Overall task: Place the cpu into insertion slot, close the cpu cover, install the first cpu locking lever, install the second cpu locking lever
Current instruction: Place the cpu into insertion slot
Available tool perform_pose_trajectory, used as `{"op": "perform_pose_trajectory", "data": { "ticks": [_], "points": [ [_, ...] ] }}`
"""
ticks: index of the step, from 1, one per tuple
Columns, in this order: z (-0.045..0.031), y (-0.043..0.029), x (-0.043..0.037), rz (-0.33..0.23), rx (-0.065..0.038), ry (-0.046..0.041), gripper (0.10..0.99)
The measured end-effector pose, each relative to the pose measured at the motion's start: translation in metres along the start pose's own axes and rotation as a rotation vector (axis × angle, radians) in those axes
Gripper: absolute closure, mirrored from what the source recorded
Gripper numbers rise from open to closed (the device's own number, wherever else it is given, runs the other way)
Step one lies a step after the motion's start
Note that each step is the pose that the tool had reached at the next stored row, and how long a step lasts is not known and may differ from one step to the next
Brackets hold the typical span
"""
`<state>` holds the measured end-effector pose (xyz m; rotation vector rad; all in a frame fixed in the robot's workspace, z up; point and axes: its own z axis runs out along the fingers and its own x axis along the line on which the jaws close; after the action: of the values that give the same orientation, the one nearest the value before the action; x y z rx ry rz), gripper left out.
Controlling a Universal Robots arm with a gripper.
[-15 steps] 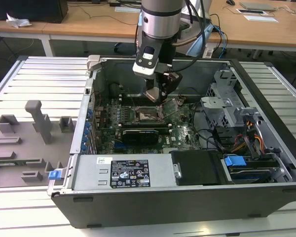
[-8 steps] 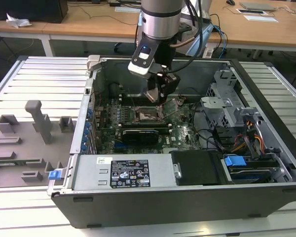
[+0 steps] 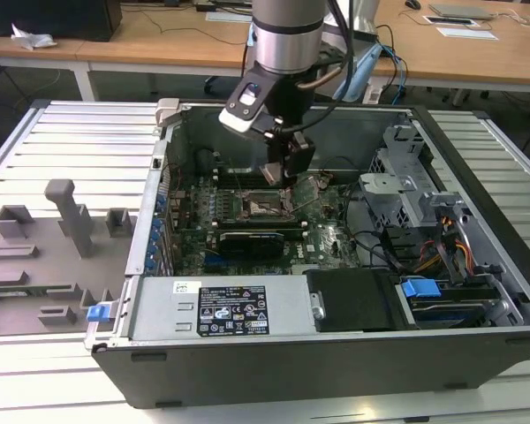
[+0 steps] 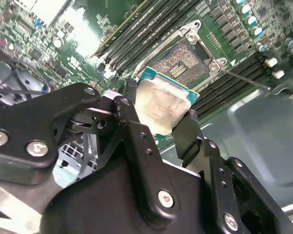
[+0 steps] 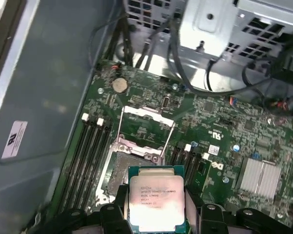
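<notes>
My gripper (image 4: 161,106) pinches the cpu (image 5: 156,204) flat by 2 opposite edges; the open insertion slot (image 5: 122,168) lies just beyond and below.

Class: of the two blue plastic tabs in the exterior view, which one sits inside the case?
The blue tab on the exterior view's right, by the cables; the other tab juts outside the case.

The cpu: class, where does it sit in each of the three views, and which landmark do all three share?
Exterior view: cpu held in the gripper, over the slot.
Second wrist view: cpu clamped in the gripper, with the slot beyond it.
First wrist view: cpu in front of the slot.
Shared landmark: the slot.
</notes>
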<state>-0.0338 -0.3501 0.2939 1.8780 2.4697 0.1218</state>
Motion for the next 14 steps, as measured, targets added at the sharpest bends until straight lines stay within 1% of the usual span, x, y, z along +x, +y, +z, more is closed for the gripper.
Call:
{"op": "perform_pose_trajectory", "data": {
  "ticks": [4,6,10,12,13,14],
  "points": [
    [0.0016,-0.0001,0.0,0.082,-0.002,-0.0069,0.545],
    [0.0023,-0.0002,-0.0001,0.112,-0.002,-0.0095,0.545],
    [0.0062,-0.0005,-0.0001,0.182,-0.003,-0.0155,0.545],
    [0.0118,-0.001,0.0001,0.213,-0.004,-0.018,0.545],
    [0.0162,-0.0012,0.0007,0.227,-0.004,-0.0192,0.545],
    [0.0178,-0.0012,0.0011,0.231,-0.004,-0.0195,0.545]
  ]
}}
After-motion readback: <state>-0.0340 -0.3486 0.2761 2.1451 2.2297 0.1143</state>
